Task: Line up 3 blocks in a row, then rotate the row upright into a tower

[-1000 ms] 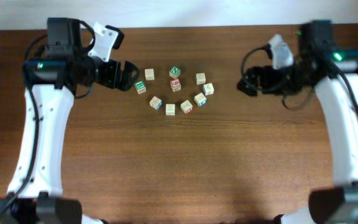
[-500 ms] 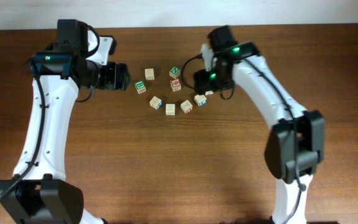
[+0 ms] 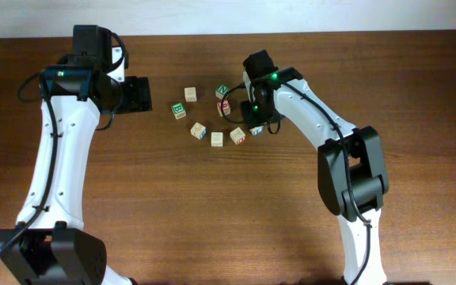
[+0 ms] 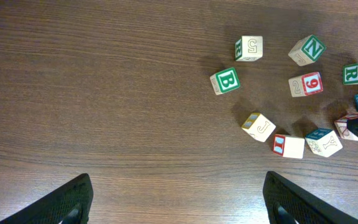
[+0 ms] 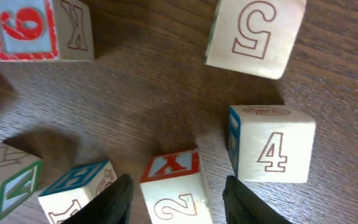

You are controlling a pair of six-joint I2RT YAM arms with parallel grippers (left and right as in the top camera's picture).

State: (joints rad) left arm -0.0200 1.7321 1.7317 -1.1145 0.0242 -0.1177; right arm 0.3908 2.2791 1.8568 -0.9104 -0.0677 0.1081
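Right arm was parked well away from the 9 cube [image 4: 306, 84] a second ago. It has now swung in over the cluster, and the right claw [image 5: 178, 186] is low on the surface [image 4: 104, 93] close to that cube.

The right claw was wide open and has been narrowing. Its fingers [image 5: 122, 198] now stand apart on either side of the red-print cube [image 5: 171, 167], which has a red Y face and a 2 face. A thin gap shows on both sides, so it is straddled but not yet clamped.

The red-print cube sits flat on the surface near the 9 cube without touching it, on the side away from the left arm. It looks unmoved and is not lifted.

In the overhead view the right arm now covers the cubes just past the 9 cube that showed earlier. The cubes still visible look the same as before.

Left claw [image 4: 178, 176] is still spread wide with nothing in it. It hangs well apart from the 9 cube and faces the cluster; the left arm has only shifted slightly.

My read is that this is the grasp before a turn. The rotation has not started, so this cube doesn't count as done. I can't pick out the other two pale cubes to turn from here. The neighbours are packed tight around the red-print cube, so a twist could nudge them.
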